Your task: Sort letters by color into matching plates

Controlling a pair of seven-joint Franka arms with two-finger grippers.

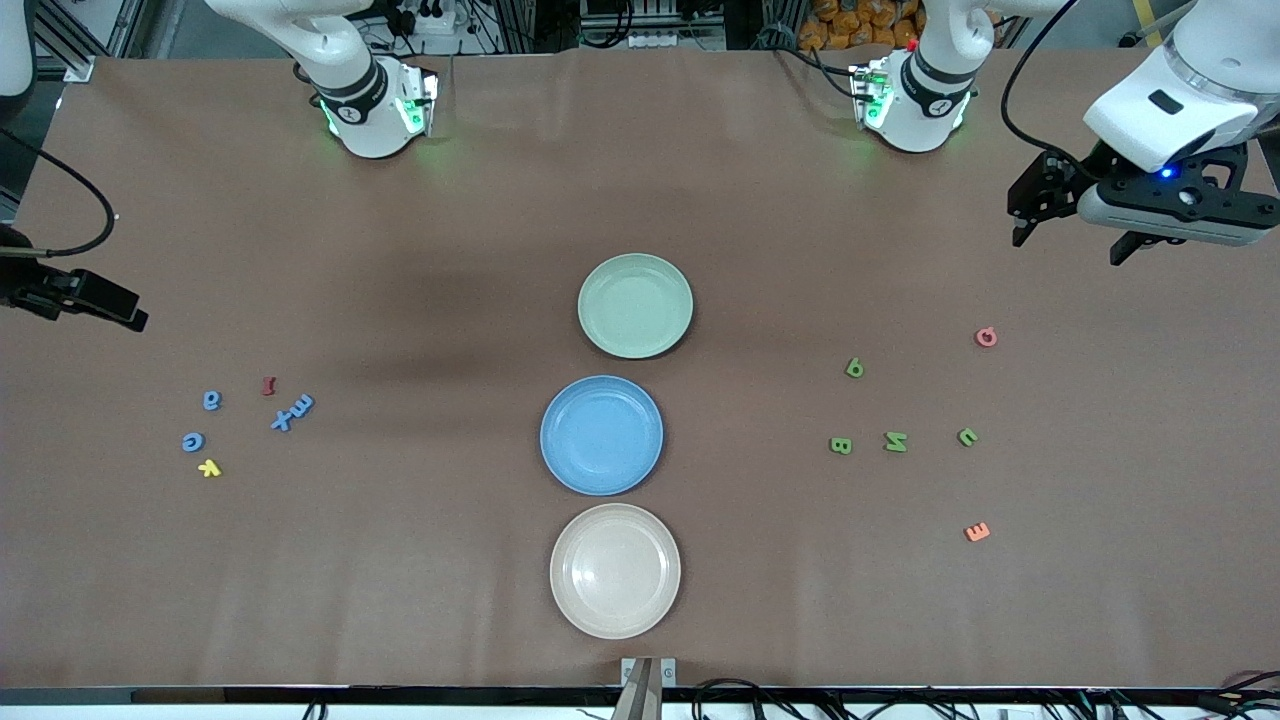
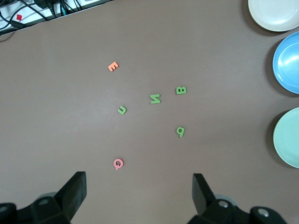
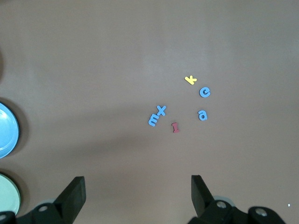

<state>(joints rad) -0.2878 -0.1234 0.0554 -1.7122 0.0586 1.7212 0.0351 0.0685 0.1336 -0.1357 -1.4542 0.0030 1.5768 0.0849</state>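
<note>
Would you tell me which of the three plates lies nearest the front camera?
The cream-beige plate does. The blue plate sits next in the row, and the pale green plate lies farthest from the camera, nearest the arms' bases.

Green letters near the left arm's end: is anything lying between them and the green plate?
Nothing visible does. The four green letters lie on bare table, and the stretch to the green plate holds no other thing. The pink letter and orange letter lie off that path.

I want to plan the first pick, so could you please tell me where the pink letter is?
The pink letter lies toward the left arm's end of the table, farthest from the front camera in its cluster, beside the green letters.
</note>
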